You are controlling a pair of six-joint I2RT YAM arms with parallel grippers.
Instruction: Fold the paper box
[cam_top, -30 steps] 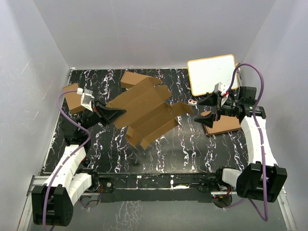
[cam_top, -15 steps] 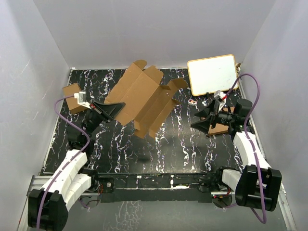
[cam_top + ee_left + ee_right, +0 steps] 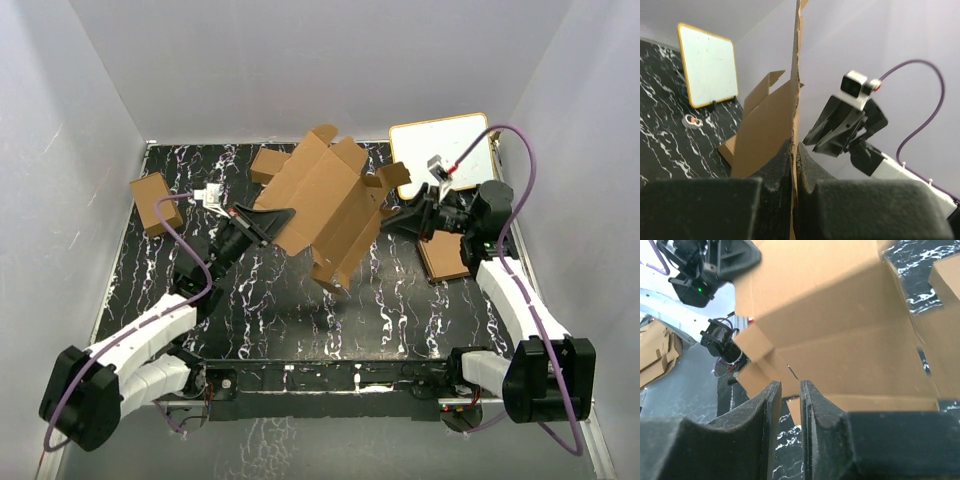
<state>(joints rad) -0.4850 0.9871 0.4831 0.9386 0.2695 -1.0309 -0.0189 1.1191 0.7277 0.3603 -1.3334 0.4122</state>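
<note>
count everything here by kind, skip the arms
box sheet: 1
small cartons: 2
sheet pile: 1
whiteboard: 1
small red-and-white item: 1
total: 6

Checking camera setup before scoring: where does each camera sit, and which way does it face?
Top external: above and behind, looking down on the table; left arm, right arm, cardboard sheet show.
Left wrist: along its fingers, shut on the sheet's edge, toward the whiteboard.
Right wrist: along its fingers at the sheet's face.
Shared: all see the sheet.
</note>
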